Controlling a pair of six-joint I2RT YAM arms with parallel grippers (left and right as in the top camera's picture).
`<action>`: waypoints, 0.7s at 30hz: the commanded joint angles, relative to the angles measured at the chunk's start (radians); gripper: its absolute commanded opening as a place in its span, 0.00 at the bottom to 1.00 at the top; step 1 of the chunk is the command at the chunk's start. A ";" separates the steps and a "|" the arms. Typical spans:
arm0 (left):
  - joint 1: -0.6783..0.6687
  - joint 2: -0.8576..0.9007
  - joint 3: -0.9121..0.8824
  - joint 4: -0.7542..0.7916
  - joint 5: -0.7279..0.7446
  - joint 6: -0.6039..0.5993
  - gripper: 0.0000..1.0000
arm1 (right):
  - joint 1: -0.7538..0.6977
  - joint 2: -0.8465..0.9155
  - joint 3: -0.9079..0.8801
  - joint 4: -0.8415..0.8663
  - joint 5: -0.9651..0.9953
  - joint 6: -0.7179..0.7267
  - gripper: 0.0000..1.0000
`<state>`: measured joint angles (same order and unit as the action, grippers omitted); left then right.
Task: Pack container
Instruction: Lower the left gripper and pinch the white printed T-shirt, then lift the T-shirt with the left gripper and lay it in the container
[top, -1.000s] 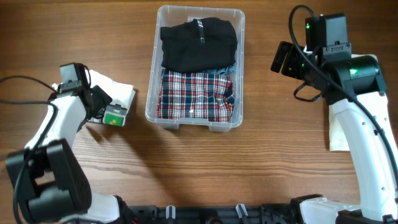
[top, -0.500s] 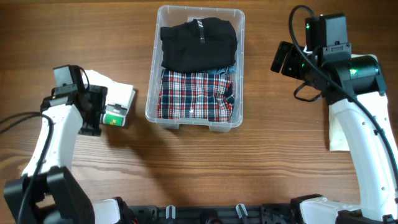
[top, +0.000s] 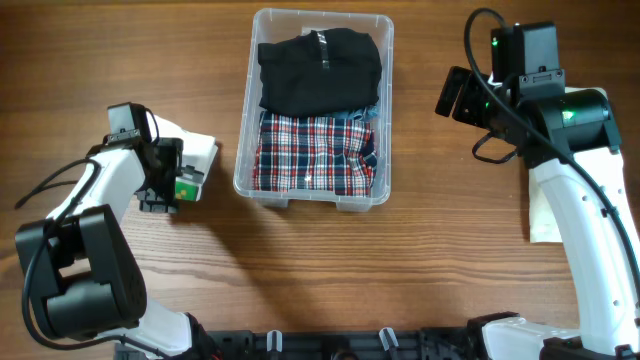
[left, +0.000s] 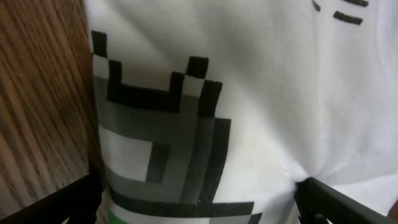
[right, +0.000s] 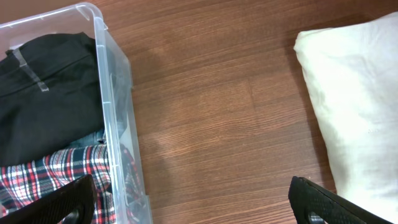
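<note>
The clear container (top: 242, 150) stands at the middle back, holding a folded black garment (top: 318, 68) and a red plaid garment (top: 315, 152). It also shows in the right wrist view (right: 115, 93). A folded white garment with a green and black pixel print (top: 192, 153) lies on the table to its left. My left gripper (top: 168, 185) is open, with its fingers on either side of the garment's printed end (left: 261, 93). My right gripper (top: 455, 95) is open and empty, raised over bare table to the right of the container.
A cream folded cloth (top: 545, 215) lies at the right under my right arm, also in the right wrist view (right: 354, 106). Wooden table surface (right: 211, 112) lies between it and the container.
My left wrist swung left and then back right onto the white garment's printed end. The garment has hardly shifted. The right arm has not moved.
</note>
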<state>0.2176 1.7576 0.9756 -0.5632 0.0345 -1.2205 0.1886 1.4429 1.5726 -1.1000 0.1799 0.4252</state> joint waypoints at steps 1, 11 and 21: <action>-0.005 0.103 -0.030 0.011 -0.005 -0.016 0.87 | -0.001 0.006 0.002 0.000 0.003 -0.006 1.00; 0.000 0.079 -0.027 -0.005 -0.005 0.136 0.04 | -0.001 0.006 0.002 0.000 0.003 -0.006 1.00; 0.031 -0.332 0.069 0.005 0.208 0.600 0.04 | -0.001 0.006 0.002 0.000 0.003 -0.006 1.00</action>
<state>0.2520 1.6077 0.9993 -0.5869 0.0853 -0.8482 0.1886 1.4429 1.5726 -1.1000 0.1799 0.4252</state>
